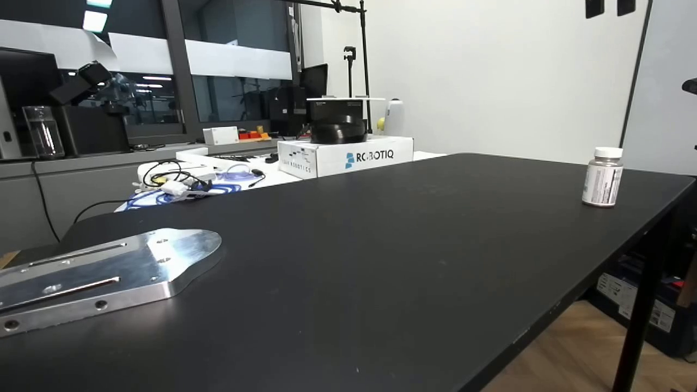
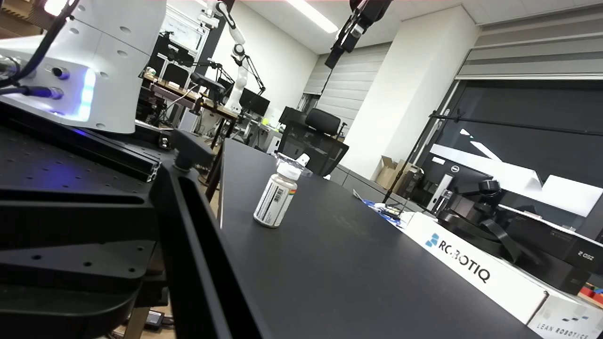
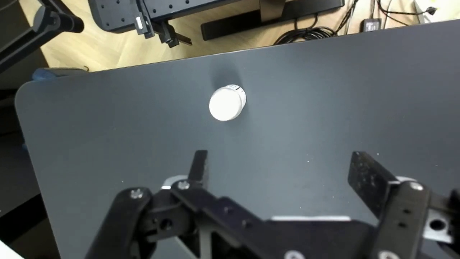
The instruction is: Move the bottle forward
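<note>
The bottle (image 1: 601, 182) is small, pale and cylindrical with a white cap and a printed label. It stands upright on the black table (image 1: 381, 245) near a long edge. It also stands upright in an exterior view (image 2: 275, 200). In the wrist view its white cap (image 3: 225, 104) shows from above, beyond the fingertips and left of the middle between them. My gripper (image 3: 278, 158) is wide open with nothing between its fingers. It hangs high above the table; its fingertips show at the top edge in an exterior view (image 1: 610, 8) and it also shows at the top (image 2: 346, 40).
A shiny metal plate (image 1: 109, 272) lies at one end of the table. A white Robotiq box (image 1: 348, 158) stands beside the table's far side, with cables (image 1: 179, 188) nearby. A black frame (image 2: 188, 245) and the white robot base (image 2: 94, 66) are beside the table edge near the bottle.
</note>
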Motion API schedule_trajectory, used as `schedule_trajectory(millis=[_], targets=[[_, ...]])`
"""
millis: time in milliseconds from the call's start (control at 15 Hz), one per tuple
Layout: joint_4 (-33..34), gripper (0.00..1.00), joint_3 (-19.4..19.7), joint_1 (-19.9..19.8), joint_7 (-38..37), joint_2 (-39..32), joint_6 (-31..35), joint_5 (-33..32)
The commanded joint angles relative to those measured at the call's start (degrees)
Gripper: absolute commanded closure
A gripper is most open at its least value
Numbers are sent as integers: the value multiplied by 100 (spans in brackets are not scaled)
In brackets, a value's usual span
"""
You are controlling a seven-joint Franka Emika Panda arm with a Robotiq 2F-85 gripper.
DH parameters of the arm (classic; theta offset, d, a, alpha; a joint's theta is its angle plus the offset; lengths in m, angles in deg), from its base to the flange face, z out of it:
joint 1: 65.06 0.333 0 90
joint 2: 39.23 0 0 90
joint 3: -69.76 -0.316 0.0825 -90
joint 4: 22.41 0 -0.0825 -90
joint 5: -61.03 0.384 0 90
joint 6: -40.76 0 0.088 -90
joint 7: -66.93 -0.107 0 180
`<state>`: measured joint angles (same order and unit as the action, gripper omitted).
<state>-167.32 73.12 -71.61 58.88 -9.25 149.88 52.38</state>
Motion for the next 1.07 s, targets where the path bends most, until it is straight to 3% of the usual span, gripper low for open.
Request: schedule_trajectory(millis=[0,133,400,667,1000], targets=[[-869,0,349,-231,83,463,934,190],[-1237,0,539,-430,-15,441,1773,369],[-1436,0,807,-678,-169,-57,2766,1091],[-1347,0,722,-853,-476,-613,3130,1454],[-1252,0,595,-1302,-1220,-1146,3087,1156]])
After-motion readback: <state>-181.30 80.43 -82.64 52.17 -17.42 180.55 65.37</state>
